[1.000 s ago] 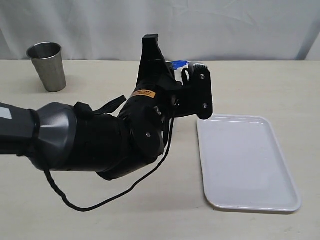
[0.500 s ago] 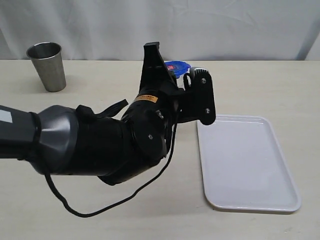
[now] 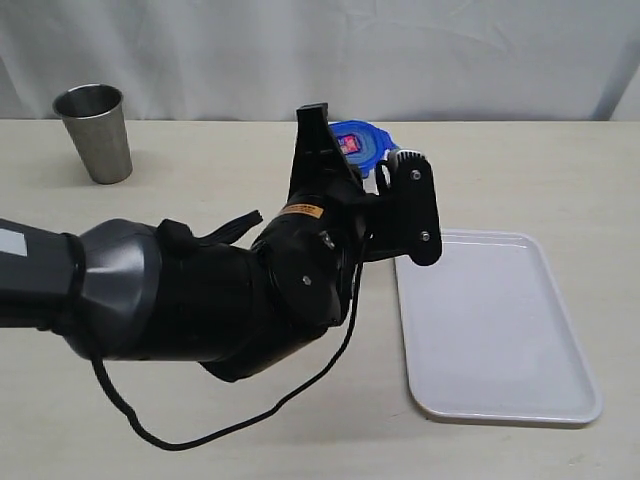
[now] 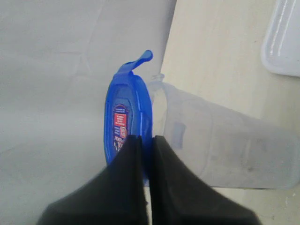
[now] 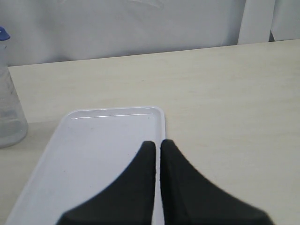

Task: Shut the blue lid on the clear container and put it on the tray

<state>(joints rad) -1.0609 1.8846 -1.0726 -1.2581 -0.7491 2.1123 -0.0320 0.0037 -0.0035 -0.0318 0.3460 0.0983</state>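
The blue lid (image 4: 126, 117) with its red-and-white sticker sits against the mouth of the clear container (image 4: 225, 145). My left gripper (image 4: 146, 138) is shut on the lid's rim. In the exterior view the lid (image 3: 352, 140) peeks above my left wrist, which hides the container. In the right wrist view the container (image 5: 9, 117) stands on the table beside the white tray (image 5: 93, 154), with the lid's edge (image 5: 3, 33) on top. My right gripper (image 5: 157, 143) is shut and empty, held up short of the tray. The tray (image 3: 500, 330) holds nothing.
A grey steel cup (image 3: 95, 132) stands at the back left of the table. My left arm (image 3: 200, 300) and its loose black cable stretch across the table's middle. A white curtain closes off the back edge.
My left wrist has shifted a little to the right. More of the blue lid now shows above it. The right gripper stays shut.
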